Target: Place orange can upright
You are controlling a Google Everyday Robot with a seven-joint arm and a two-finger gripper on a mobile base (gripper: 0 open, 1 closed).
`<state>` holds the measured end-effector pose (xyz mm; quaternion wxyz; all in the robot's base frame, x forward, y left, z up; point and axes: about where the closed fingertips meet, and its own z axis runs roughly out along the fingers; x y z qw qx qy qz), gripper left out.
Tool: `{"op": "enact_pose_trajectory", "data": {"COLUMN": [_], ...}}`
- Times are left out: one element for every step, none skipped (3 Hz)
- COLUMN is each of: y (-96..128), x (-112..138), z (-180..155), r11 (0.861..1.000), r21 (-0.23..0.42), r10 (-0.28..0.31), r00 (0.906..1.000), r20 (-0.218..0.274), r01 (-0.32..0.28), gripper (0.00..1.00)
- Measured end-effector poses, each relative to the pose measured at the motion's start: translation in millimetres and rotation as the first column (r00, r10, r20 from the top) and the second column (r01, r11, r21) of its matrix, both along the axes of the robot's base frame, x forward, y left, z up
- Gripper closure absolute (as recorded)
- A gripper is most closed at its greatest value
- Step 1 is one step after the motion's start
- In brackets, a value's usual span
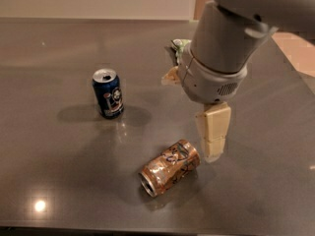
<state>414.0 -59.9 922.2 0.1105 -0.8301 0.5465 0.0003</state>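
One cream-coloured gripper (212,150) is being held pointing downward beneath a bulky grey wrist housing (212,77), low over the dark grey table (44,146) and right of the picture's middle. It is fully open.

Just beside its tip, at about 8 o'clock from it, the orange can (170,167) is being seen lying on its side on the table. One round end is being turned toward 7 o'clock and the other toward 1 o'clock, close to the gripper. The can and the gripper are not touching.

Farther out, at about 10 o'clock from the orange can and well apart from it, a dark blue can (108,93) with a white label is being shown standing upright, its silver top being turned upward.

At about 11 o'clock from the gripper, a green snack packet (179,45) is being largely hidden behind the wrist housing, with only its edge being shown.
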Motion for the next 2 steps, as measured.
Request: {"op": "enact_pose_trajectory", "data": {"y": [12.3, 17.8], "x": [-12.7, -22.1], "z": [-19.2, -38.2], "r11": [0.995, 0.985], "r21": [-0.057, -0.094], "r10": [0.081, 0.139], "r00": [0.9964, 0.9886], "r20": [-0.027, -0.059], "r01": [-0.082, -0.144], "gripper": [0.0, 0.0]}}
